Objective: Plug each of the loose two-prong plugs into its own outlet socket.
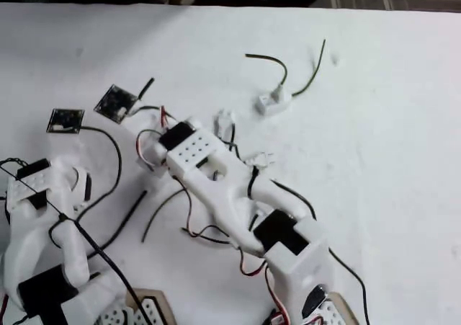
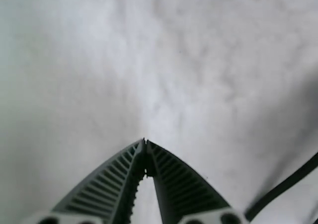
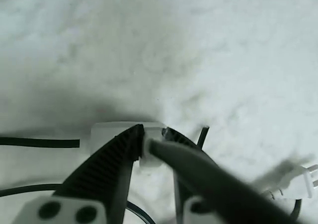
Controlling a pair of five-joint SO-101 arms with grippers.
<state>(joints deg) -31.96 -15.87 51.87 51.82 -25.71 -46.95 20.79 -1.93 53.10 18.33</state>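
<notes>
Broadly, the white table (image 1: 403, 159) carries everything. The right arm (image 1: 238, 195) lies diagonally across the middle of the high view, and the left arm (image 1: 29, 246) is folded in the lower left corner, its base cut off by the frame edge. The right gripper (image 3: 151, 137) is clenched on a white connector block (image 3: 107, 132); its ridged fingers (image 3: 130, 143) cover much of the block, so I cannot tell plug from socket. The left gripper (image 2: 145, 157) is pinched tip to tip over bare table, holding nothing. A white piece with green wires (image 1: 274, 103) sits upper centre. One loose two-prong plug (image 1: 261, 159) lies just beside the right arm and another plug (image 1: 225, 119) lies near it. Two small dark boards (image 1: 65, 120) sit at upper left.
</notes>
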